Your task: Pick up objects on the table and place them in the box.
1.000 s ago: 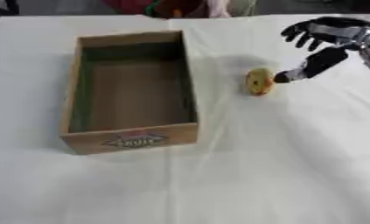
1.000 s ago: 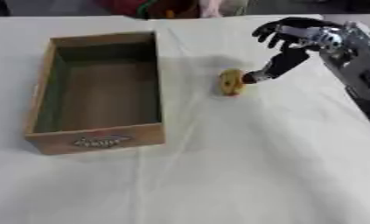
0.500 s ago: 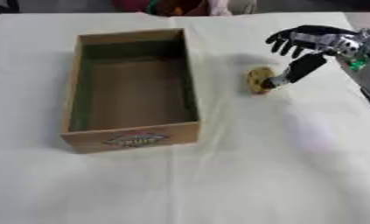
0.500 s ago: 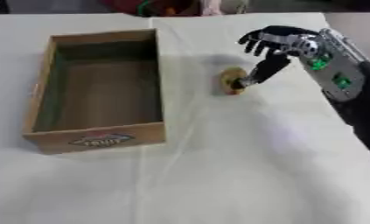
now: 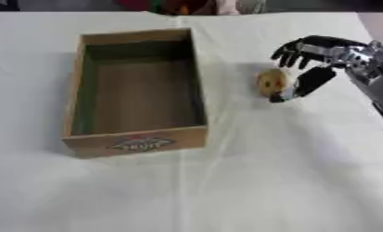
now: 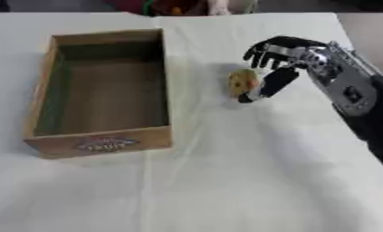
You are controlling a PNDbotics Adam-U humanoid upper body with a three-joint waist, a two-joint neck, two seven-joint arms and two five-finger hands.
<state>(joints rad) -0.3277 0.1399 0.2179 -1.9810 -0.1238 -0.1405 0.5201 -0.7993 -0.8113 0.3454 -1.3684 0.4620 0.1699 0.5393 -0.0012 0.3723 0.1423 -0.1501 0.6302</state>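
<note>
A small round tan object (image 5: 270, 82), like an apple, stands on the white tablecloth just right of the box. My right hand (image 5: 314, 59) reaches in from the right with its fingers spread above the object and the thumb extending down along its right side; the hand is open and nothing is gripped. The cardboard box (image 5: 83, 86) lies open at centre left, its inside bare, a red label on its near wall. The left hand shows in no view.
A white cloth (image 5: 226, 190) covers the whole table, with wide room in front and to the right. Some coloured things (image 5: 178, 5) sit beyond the far edge.
My right hand has moved left and nearer, closing on the tan object until its thumb stands beside it. The object and box stay in place.
</note>
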